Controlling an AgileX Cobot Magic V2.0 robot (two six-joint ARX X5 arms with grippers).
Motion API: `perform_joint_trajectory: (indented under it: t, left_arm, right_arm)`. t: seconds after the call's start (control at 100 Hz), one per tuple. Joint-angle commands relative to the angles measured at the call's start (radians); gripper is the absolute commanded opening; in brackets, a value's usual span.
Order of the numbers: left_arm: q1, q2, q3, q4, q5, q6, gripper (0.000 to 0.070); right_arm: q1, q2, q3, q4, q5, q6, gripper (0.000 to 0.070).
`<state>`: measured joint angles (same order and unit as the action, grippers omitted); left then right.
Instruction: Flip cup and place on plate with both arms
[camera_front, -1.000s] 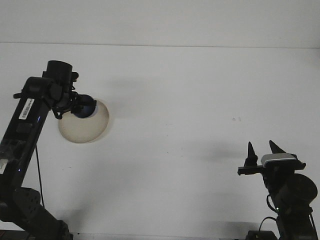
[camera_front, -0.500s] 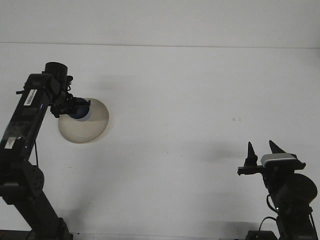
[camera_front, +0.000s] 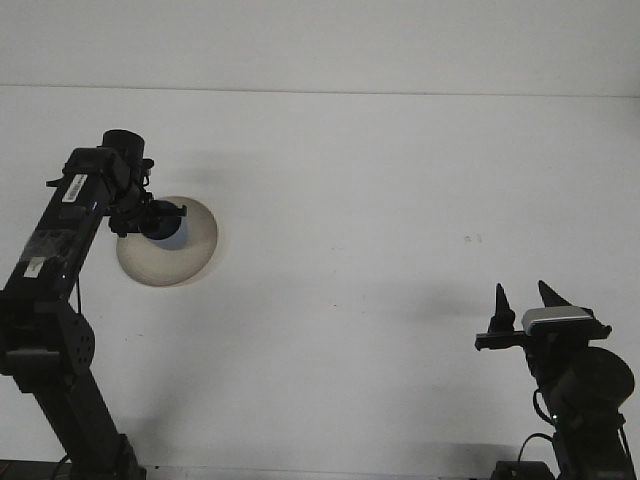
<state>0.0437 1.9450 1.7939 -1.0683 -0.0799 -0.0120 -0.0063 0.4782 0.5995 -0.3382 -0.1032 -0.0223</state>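
Cup (camera_front: 170, 232) in left gripper (camera_front: 163, 220), over plate (camera_front: 190, 250).

white table (camera_front: 380, 200), pale back wall (camera_front: 320, 40)

White table (camera_front: 380, 200); plate (camera_front: 185, 262) on it (left).

matt white table (camera_front: 380, 200), smooth beige plate (camera_front: 195, 250)
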Motion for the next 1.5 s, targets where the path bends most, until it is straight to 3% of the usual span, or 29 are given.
perform_joint_trajectory:
  t: [0.0,0.15,0.21,0.34,0.42,0.86,1.18,1.49]
  left_arm:
    - [0.003,0.021,0.019,-0.003,-0.002,0.013,0.0017]
    - [0.003,0.021,0.019,0.002,-0.002,0.013,0.0051]
    - [0.004,0.021,0.026,0.002,-0.002,0.013,0.0126]
    - [0.01,0.021,0.05,-0.003,-0.002,0.013,0.0356]
    - [0.015,0.021,0.073,-0.007,-0.002,0.013,0.0435]
    - [0.016,-0.094,0.197,-0.063,0.0,0.0,0.0435]
    - [0.009,-0.277,0.189,-0.058,0.059,-0.011,0.0424]
    - [-0.036,-0.53,-0.087,0.114,0.059,-0.011,0.0424]
  right_arm:
    - [0.001,0.0,0.006,0.009,0.002,-0.002,0.0433]
    - [0.001,0.0,0.006,0.009,0.003,-0.002,0.0433]
    - [0.001,0.0,0.006,0.009,0.003,-0.002,0.0433]
    - [0.001,0.0,0.006,0.009,0.003,-0.002,0.0433]
    - [0.001,0.0,0.006,0.009,0.003,-0.002,0.0433]
    - [0.0,0.0,0.006,0.009,0.011,-0.005,0.0433]
    - [0.001,0.0,0.006,0.009,0.026,-0.005,0.0433]
    - [0.001,0.0,0.006,0.009,0.026,-0.004,0.0433]
